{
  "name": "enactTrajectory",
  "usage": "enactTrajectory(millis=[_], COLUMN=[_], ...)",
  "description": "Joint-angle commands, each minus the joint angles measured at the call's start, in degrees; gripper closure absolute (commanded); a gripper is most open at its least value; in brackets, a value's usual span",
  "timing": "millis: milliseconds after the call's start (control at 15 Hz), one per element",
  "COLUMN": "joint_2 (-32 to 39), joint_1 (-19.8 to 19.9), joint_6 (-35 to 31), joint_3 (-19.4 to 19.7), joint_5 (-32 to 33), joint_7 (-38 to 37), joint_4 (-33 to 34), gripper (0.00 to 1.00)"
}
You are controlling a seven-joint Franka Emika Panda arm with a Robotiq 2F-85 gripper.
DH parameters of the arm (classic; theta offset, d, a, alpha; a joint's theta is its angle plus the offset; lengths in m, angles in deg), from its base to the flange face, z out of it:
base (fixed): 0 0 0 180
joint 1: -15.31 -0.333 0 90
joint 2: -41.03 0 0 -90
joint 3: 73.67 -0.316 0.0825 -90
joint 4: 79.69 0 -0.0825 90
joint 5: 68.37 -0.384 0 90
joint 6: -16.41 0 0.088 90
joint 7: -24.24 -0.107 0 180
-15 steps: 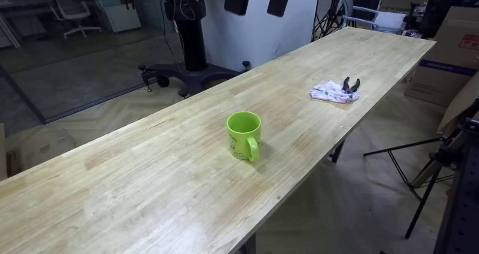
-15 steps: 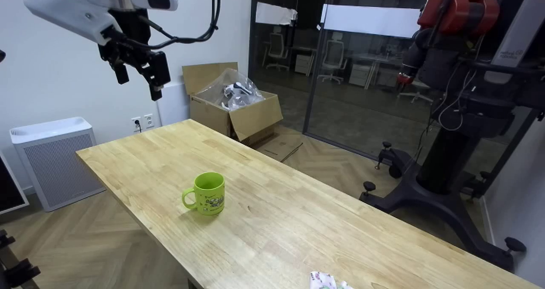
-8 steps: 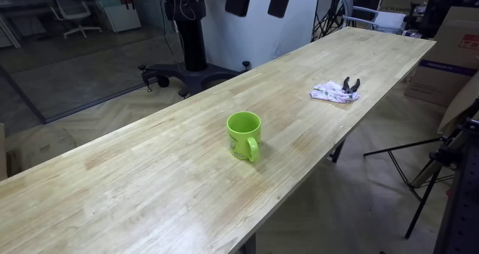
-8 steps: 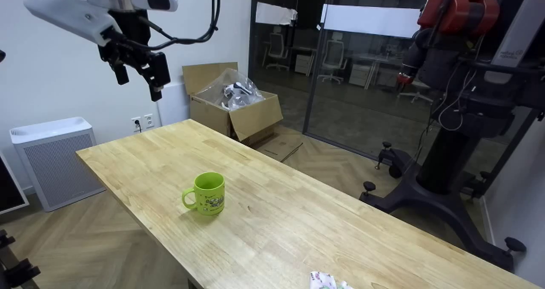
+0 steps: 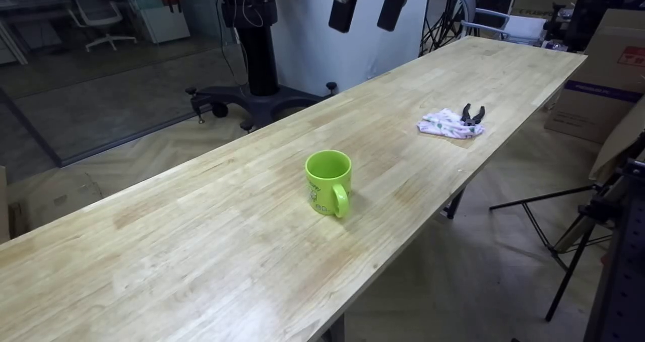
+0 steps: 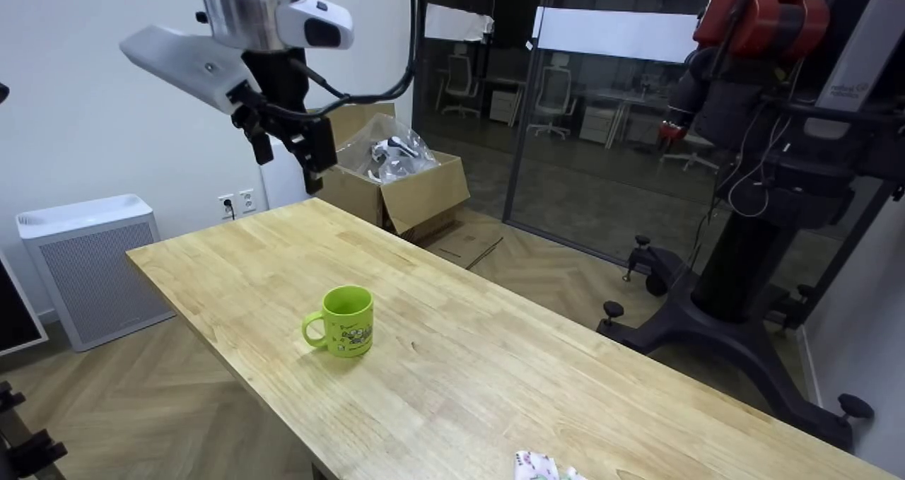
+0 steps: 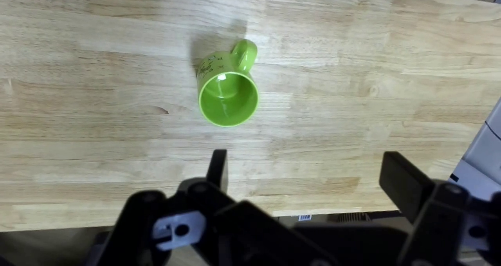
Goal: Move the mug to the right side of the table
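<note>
Green, the mug [image 7: 227, 89] stands upright on the table [image 7: 332, 82], lower than the widely spread gripper [image 7: 305, 156], well apart from it, beyond its tips in the wrist view.

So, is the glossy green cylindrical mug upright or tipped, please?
Upright: both exterior views show the mug standing with its open mouth facing up.

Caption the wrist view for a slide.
Green mug upright on the wooden table, handle toward the top of frame; open, empty gripper at the bottom.

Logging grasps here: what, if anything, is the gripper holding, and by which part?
Nothing is held: the gripper is open, the mug apart on the table.
</note>
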Motion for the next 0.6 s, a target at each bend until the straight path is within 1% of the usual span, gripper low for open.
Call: enactTrajectory(millis=[0,133,333,533], joint_2=[1.81,4.45,9.46,14.48], joint_1=[2.31,4.7,7.89,9.22], joint_6=[-2.27,-5.19,-12.23,-18.86], joint_3=[-0.7,-0.74,-0.75,-0.27], joint_5=[3.88,9.05,17.7,23.13], joint_7=[-2.8,-4.67,-7.25,-8.26], joint_4=[0.53,1.24,2.61,4.46], gripper=[0.0,0.0,0.0,0.0])
